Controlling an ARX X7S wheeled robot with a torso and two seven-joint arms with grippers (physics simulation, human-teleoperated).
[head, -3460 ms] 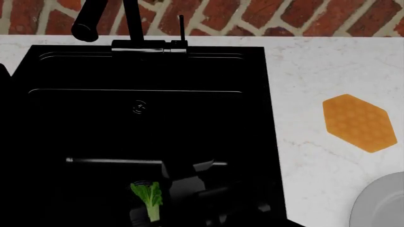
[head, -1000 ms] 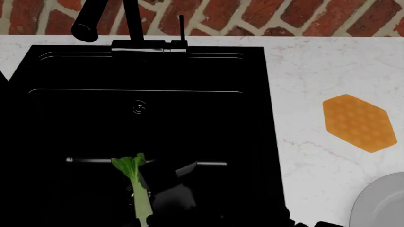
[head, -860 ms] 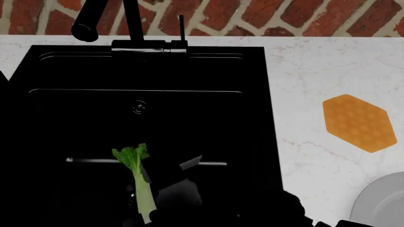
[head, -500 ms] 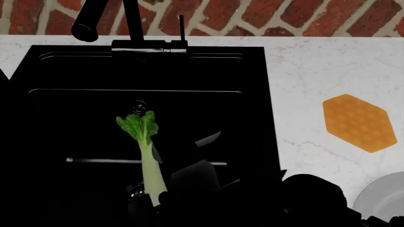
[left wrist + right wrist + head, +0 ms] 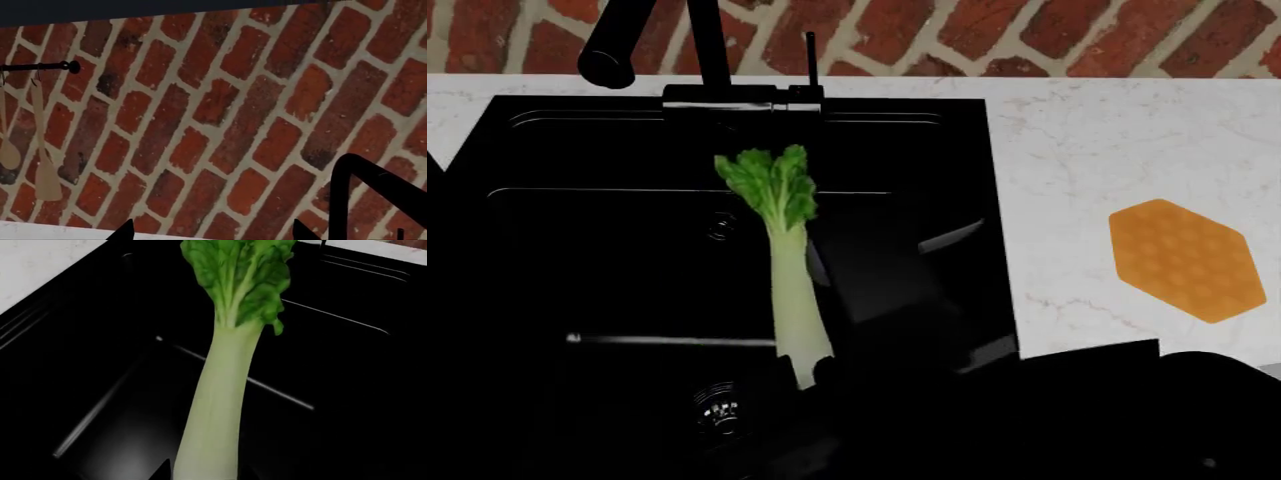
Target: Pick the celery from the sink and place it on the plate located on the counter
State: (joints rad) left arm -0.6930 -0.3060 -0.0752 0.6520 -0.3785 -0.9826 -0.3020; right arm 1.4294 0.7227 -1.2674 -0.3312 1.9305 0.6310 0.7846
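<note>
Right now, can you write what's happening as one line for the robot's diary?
phase: lifting | right gripper: shut on celery | celery: above sink, leaves up | plate: hidden | left gripper: facing brick wall

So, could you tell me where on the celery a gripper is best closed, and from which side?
On the bare pale stalk near its base, from the butt end along its length, as the right gripper appears to do. The celery is slim and firm there; the ruffled leaves at the far end would crush or slip.
</note>
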